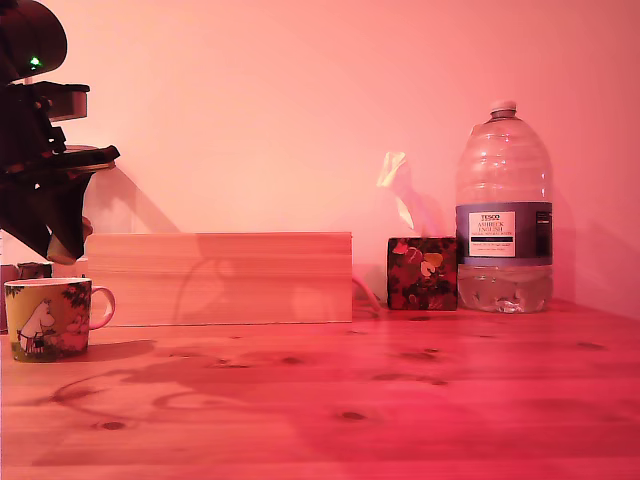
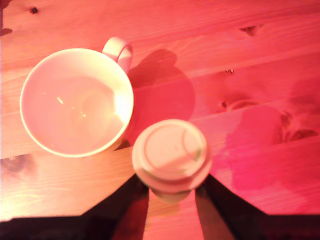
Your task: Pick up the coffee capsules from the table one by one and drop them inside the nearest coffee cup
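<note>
Pink-red light washes a knotted pine worktop [image 1: 400,400] as the robot arm's gripper [image 2: 170,197] hangs above a painted coffee cup [image 1: 48,318] at the exterior view's left, jaws clamped on a coffee capsule [image 2: 171,155]. The wrist view looks down on the capsule's round flat lid, held between two dark fingers [image 2: 220,200] just beside the cup's open mouth, not yet squarely over it; the cup looks empty. The capsule is probably light and thin-walled, its lid foil easily dented, so a modest squeeze across the body beneath the rim seems the safest hold, and a smooth tapered side could slip. From the exterior view the capsule is barely a pale nub below the dark gripper, and the arm is cut off by the frame edge. The fingertips lie hidden under the capsule's rim. No other capsules can be made out on the worktop. Behind stand a long wooden box [image 1: 220,278], a patterned tissue box [image 1: 422,272] and a large water bottle [image 1: 503,210].
</note>
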{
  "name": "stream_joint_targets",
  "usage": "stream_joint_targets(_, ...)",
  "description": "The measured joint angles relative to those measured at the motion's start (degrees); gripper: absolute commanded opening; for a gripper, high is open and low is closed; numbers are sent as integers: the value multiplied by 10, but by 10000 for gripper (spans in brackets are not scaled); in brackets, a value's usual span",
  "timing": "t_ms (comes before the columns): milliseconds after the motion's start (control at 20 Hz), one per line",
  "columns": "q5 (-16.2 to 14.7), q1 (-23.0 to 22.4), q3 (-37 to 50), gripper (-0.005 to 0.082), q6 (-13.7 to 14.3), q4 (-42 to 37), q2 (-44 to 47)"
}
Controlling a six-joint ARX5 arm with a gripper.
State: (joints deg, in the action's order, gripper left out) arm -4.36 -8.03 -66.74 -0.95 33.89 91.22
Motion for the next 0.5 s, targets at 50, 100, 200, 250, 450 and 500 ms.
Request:
stream_joint_targets(50, 0, 0, 0, 200, 0, -2, 0)
stream_joint_targets(100, 0, 0, 0, 200, 0, -9, 0)
stream_joint_targets(200, 0, 0, 0, 200, 0, -26, 0)
stream_joint_targets(250, 0, 0, 0, 200, 0, -33, 0)
stream_joint_targets(450, 0, 0, 0, 200, 0, -48, 0)
stream_joint_targets(500, 0, 0, 0, 200, 0, -49, 0)
